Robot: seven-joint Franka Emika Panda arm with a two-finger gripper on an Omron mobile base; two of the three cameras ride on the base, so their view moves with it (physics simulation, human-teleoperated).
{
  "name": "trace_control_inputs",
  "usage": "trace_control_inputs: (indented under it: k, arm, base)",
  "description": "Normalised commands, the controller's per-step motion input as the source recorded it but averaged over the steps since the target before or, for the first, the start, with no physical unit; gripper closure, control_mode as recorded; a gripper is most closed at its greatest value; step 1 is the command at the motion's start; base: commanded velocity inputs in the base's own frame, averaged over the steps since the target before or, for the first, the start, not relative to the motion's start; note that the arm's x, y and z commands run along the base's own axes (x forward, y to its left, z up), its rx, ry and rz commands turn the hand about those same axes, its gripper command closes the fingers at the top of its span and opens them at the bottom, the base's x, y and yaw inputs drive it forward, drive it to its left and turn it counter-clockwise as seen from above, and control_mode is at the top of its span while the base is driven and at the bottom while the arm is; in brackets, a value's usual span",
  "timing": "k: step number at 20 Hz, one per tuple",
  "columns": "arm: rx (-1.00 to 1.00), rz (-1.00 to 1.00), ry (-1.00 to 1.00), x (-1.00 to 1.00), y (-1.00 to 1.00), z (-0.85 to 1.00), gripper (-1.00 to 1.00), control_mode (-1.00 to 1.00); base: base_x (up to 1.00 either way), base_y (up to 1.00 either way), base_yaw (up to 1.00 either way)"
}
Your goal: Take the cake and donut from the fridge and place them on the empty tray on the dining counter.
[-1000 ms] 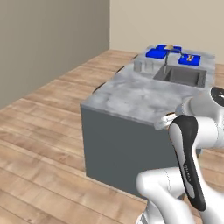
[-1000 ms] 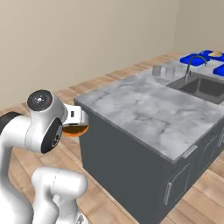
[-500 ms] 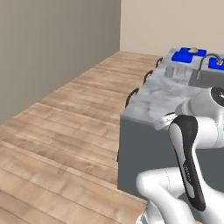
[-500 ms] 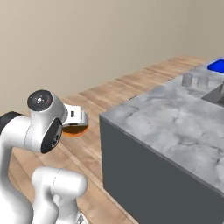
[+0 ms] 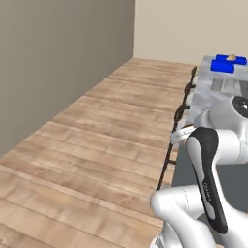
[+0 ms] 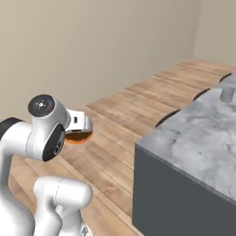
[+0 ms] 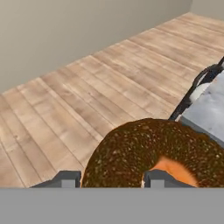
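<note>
Donut clamped in claw, beside dining counter edge.

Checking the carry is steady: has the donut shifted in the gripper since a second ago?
No. In the right base view the donut sits under the gripper beside the arm's round joint as before; only the background has swung with the base.

open wood floor left of arm, dining counter blocking the right, stools along its edge
</note>
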Motion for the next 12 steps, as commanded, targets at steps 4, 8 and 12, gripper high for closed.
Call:
trace_control_inputs:
  k: [4, 8, 12]
  arm:
    - [0.0, 0.0, 0.0, 0.0, 0.0, 0.0, 1.0, 1.0]
    - [0.0, 0.0, 0.0, 0.0, 0.0, 0.0, 1.0, 1.0]
    - [0.0, 0.0, 0.0, 0.0, 0.0, 0.0, 1.0, 1.0]
  base:
    - [1.0, 0.51, -0.41]
    - [1.0, 0.46, -0.42]
    - [1.0, 0.66, -0.47]
